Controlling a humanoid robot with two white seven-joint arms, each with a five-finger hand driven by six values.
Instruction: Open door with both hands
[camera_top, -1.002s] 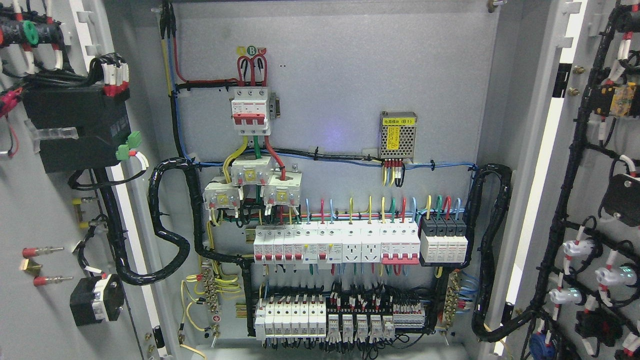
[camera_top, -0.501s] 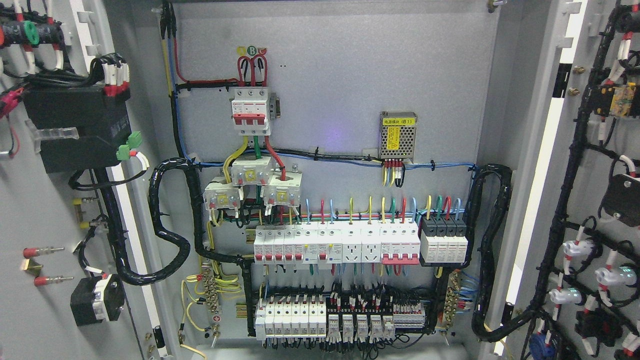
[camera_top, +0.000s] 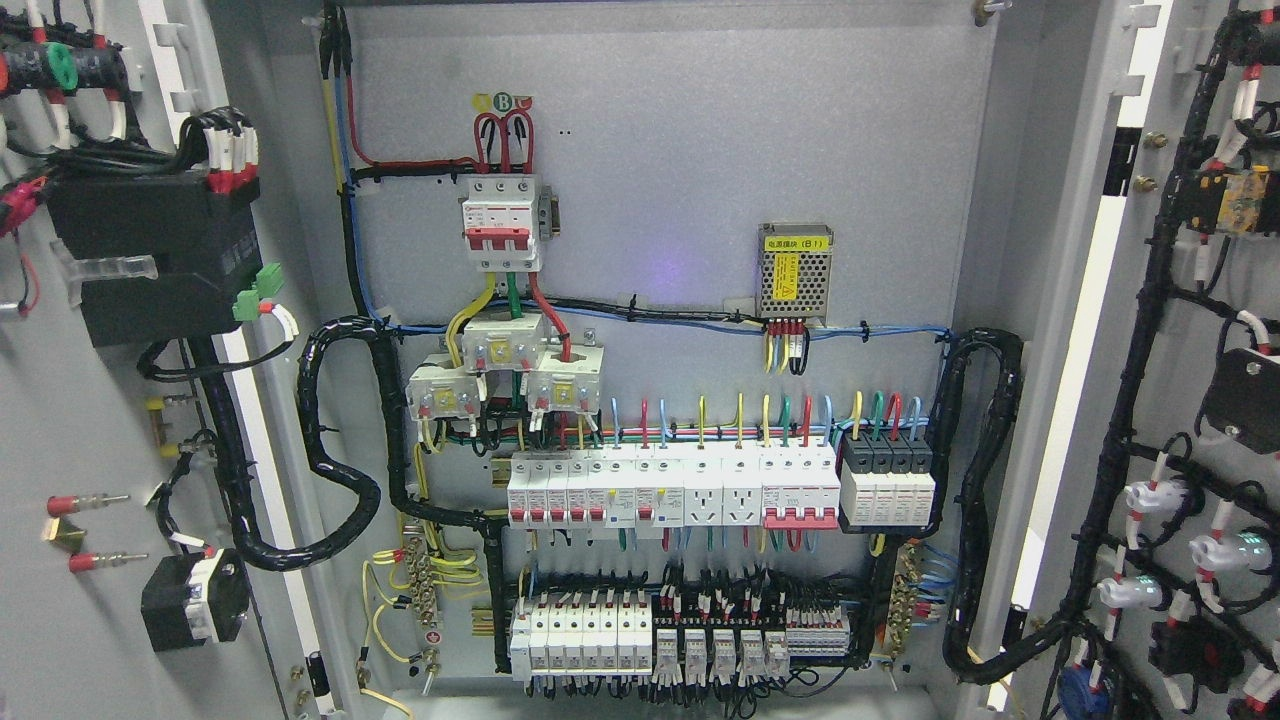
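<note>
Head view, doors: left door (camera_top: 90, 420) swung wide at nine o'clock, right door (camera_top: 1200, 400) at three, breaker panel (camera_top: 660, 300) exposed between.
My hands: neither shows; finger state — cannot tell.
Doing it well: I judge both leaves fully open; avoid snagging door wiring.

Matt grey painted metal back panel (camera_top: 680, 150) and doors (camera_top: 70, 420); glossy white plastic breakers (camera_top: 590, 490).

head view, close, facing open cabinet (camera_top: 650, 150)

Grey metal back panel (camera_top: 680, 120), evenly lit, faint violet glow mid-panel.
</note>
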